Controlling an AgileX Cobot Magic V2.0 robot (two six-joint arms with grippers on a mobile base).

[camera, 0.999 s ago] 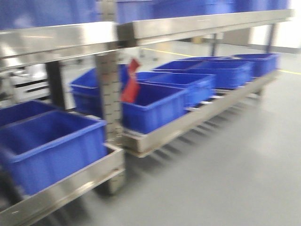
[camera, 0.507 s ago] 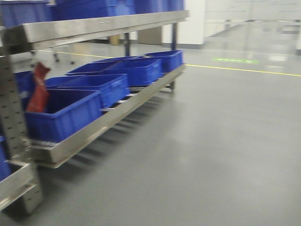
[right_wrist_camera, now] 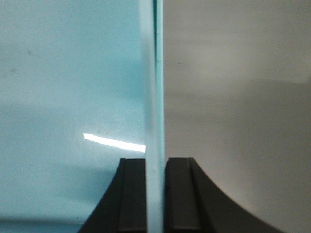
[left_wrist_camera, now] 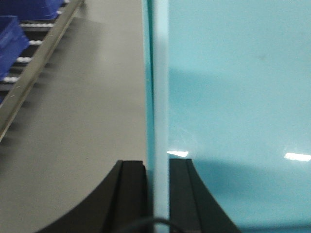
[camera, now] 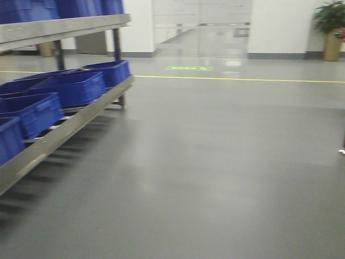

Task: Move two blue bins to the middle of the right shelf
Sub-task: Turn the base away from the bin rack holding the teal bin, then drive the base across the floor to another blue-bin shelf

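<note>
My left gripper (left_wrist_camera: 156, 167) and right gripper (right_wrist_camera: 155, 165) both pinch walls of the pale blue bin (left_wrist_camera: 233, 97). Out front, the rack (camera: 64, 121) of dark blue bins (camera: 70, 86) slid to the left edge.

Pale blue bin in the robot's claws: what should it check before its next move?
1. Left gripper clamped on the pale blue bin wall: ok.
2. Right gripper clamped likewise: ok.
3. Two bins held, not one: cannot tell.
4. Floor ahead free of obstacles: ok.
5. Rack on the left has room: cannot tell; dark blue bins sit on both tiers shown.
</note>
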